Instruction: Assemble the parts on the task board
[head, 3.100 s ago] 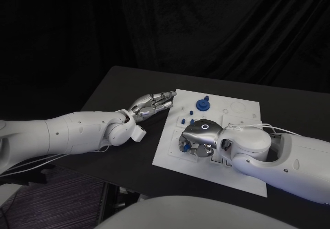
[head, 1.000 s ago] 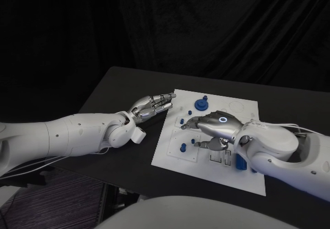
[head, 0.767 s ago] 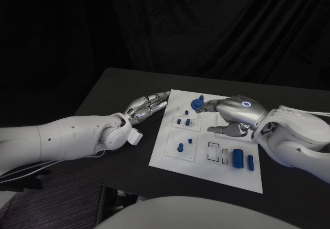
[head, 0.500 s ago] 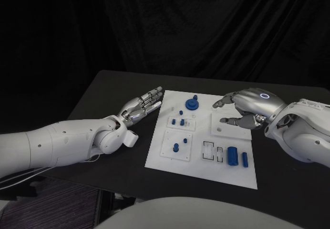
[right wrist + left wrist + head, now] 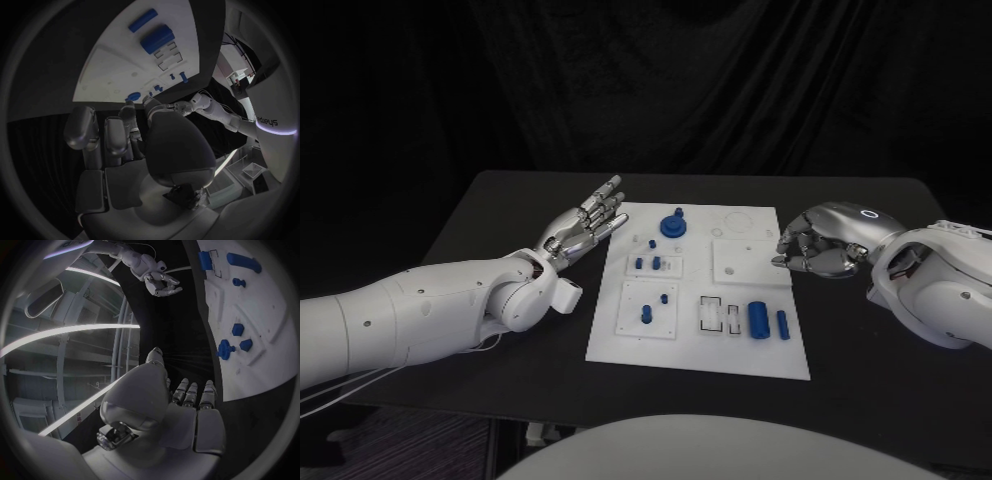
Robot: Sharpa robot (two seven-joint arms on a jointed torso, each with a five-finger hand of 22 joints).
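Left hand held flat, fingers spread, empty, beside task board left edge. Right hand curled closed, empty, beside right edge.

A black surface stands in front of a black curtain, which hangs in soft vertical folds and closes off everything behind the surface. Below the surface's near left corner lies a strip of floor with a dark ribbed covering. In the left wrist view, long bright light strips run across a ceiling above the surface, beside a grilled vent.
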